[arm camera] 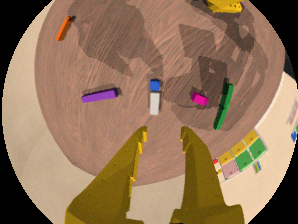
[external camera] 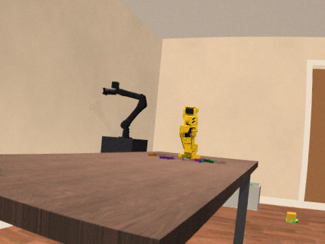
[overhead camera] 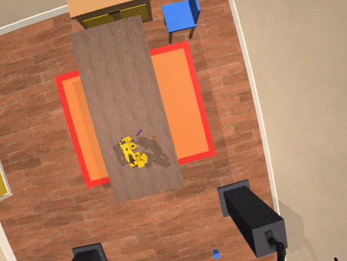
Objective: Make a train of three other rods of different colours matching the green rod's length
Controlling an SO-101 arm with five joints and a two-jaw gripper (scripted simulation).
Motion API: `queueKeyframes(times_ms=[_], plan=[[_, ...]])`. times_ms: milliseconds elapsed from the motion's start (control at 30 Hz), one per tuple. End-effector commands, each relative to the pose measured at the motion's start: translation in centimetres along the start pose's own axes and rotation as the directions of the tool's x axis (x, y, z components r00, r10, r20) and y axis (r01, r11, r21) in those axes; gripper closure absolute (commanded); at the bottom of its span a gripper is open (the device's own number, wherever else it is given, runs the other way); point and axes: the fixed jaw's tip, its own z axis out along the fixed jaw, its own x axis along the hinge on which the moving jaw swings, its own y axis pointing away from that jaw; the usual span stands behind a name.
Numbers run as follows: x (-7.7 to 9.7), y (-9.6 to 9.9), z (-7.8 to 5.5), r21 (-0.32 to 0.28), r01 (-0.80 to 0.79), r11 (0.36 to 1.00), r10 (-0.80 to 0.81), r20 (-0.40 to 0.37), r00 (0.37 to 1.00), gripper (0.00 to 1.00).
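Note:
The blue rod (arm camera: 155, 85) and the pale grey rod (arm camera: 154, 103) lie end to end in the wrist view, roughly in line, with little or no visible gap. The magenta rod (arm camera: 199, 99) lies slanted to their right. The long green rod (arm camera: 224, 107) (external camera: 209, 161) lies beyond it. The purple rod (arm camera: 100, 95) (overhead camera: 139, 133) (external camera: 166, 157) lies apart on the left. The orange rod (arm camera: 64, 29) (overhead camera: 153, 138) (external camera: 152, 154) lies at the upper left. My gripper (arm camera: 165, 129) is open and empty, raised above the table, its fingertips below the grey rod in the wrist view.
The wooden table (overhead camera: 123, 77) (external camera: 108, 188) bears the rods and the yellow arm (overhead camera: 129, 150) (external camera: 189, 133). Arm shadows fall around the magenta and green rods. The table's edge curves beyond the green rod in the wrist view. A black arm (external camera: 135, 108) stands off the table.

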Motion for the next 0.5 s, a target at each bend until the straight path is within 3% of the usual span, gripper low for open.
queueKeyframes(times_ms=[0,467], plan=[[0.78,0.11,-1.17,-0.018,0.000,1.000,-0.001,-0.069,0.998,0.83],[0.65,0.67,-1.17,-0.018,-0.023,1.000,0.022,-0.069,0.997,0.83]])
